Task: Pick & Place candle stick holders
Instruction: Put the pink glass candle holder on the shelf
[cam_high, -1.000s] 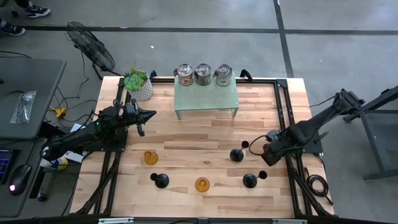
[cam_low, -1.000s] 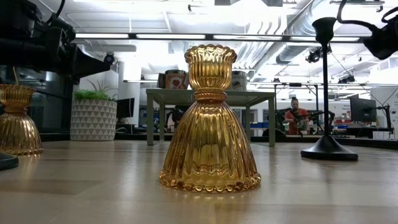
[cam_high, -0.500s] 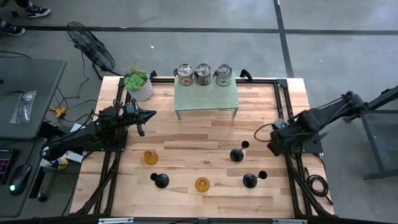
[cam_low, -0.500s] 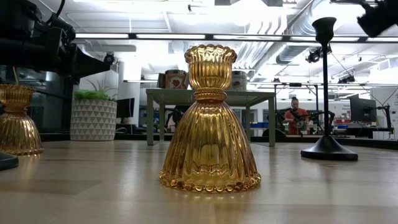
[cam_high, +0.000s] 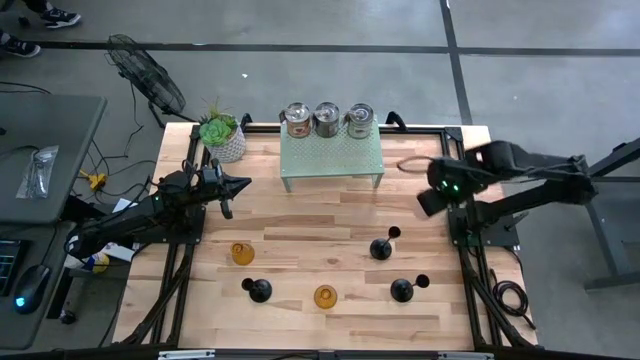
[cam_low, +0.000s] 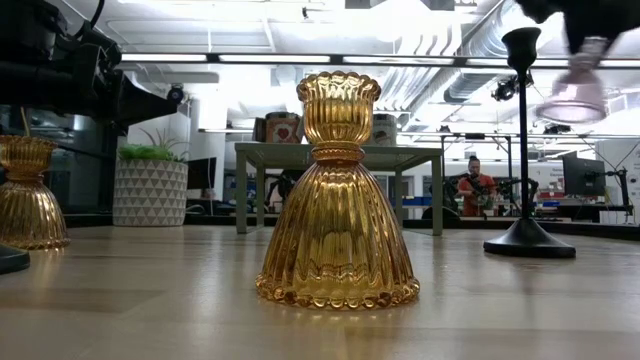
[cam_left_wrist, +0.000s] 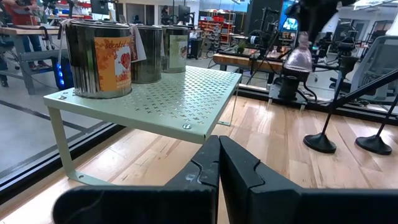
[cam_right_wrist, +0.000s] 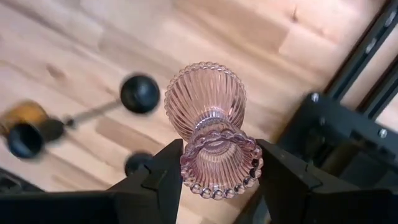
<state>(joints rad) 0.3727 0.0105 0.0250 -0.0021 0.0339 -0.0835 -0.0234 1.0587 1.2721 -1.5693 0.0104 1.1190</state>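
High view: I see three silver cups (cam_high: 326, 119) standing in a row on the pale green perforated shelf (cam_high: 331, 158) at the far side of the tabletop (cam_high: 320, 215). From here I cannot tell whether anything is inside them. Just beside the shelf, at the far left corner, sits a white pot (cam_high: 226, 146) with a green plant (cam_high: 217, 128) in it.

My right claw (cam_right_wrist: 214, 163) is raised over the right side of the tabletop, near the shelf's right end. It is clamped on the pale pink glass holder (cam_right_wrist: 210, 121); the two fingers (cam_right_wrist: 163, 175) press against the beaded rim of its narrower end, and the ribbed body sticks out ahead of the claw. In the low view the pink holder hangs high in the air, clear of the wood, flared end downward.

My left claw (cam_left_wrist: 219, 163) waits on the left side of the tabletop, fingers pressed together on nothing, pointing toward the shelf.

The rest stand on the near half of the wood: two amber glass holders (cam_high: 242, 253) and three black stemmed holders (cam_high: 381, 247), well apart from either claw.
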